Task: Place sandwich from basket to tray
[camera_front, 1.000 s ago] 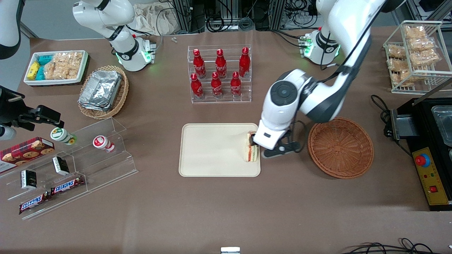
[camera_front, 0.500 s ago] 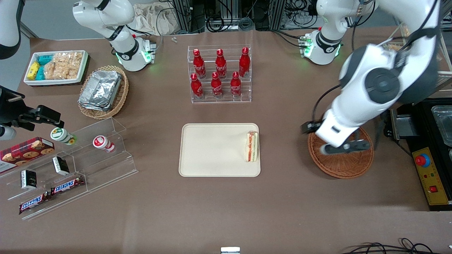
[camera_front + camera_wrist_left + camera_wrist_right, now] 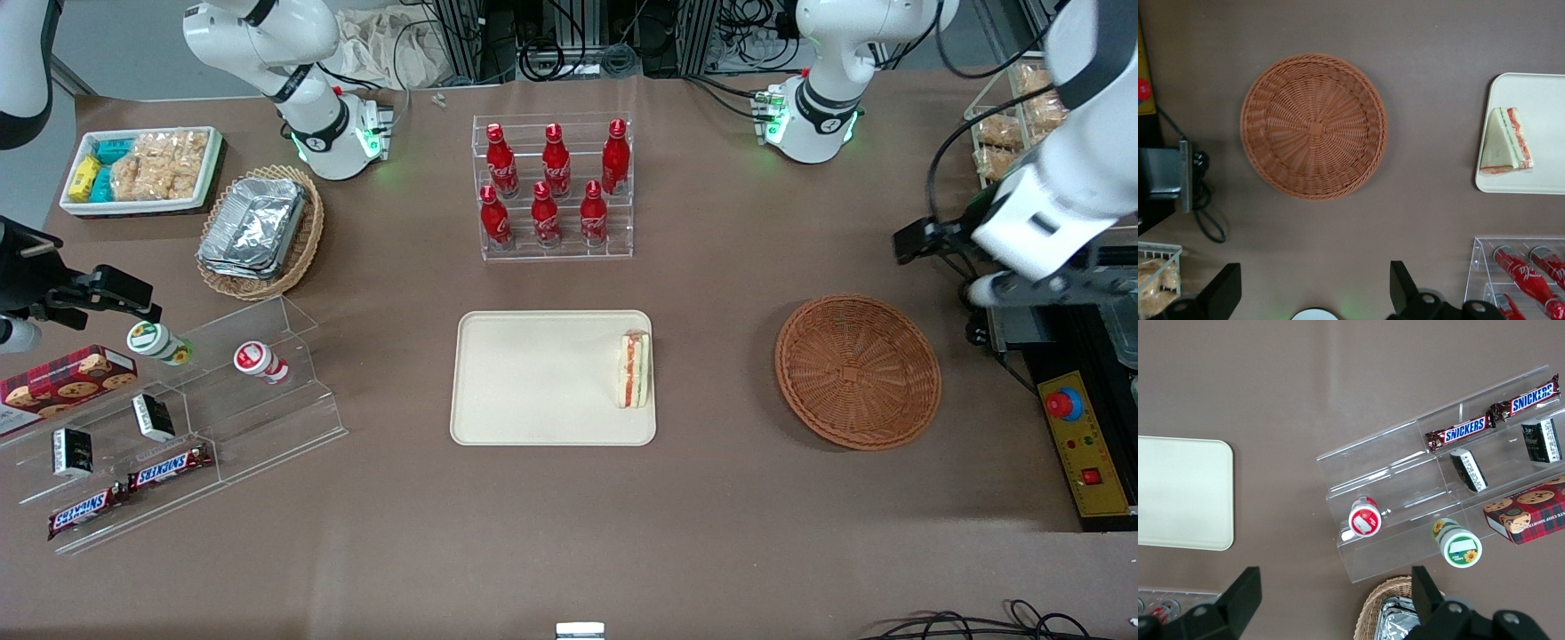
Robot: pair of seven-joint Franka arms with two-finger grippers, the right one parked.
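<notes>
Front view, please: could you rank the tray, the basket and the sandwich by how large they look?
1. tray
2. basket, somewhat smaller
3. sandwich, by far the smallest, lying on the tray

The gripper hangs open, toward the working arm's end of the table.

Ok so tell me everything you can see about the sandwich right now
The sandwich is a triangular wedge of white bread with an orange-red filling layer and a thin green strip. It lies on the cream tray, close to the rim nearest the wicker basket. Nothing else touches it; the open gripper is up near the working arm's end of the table.
</notes>
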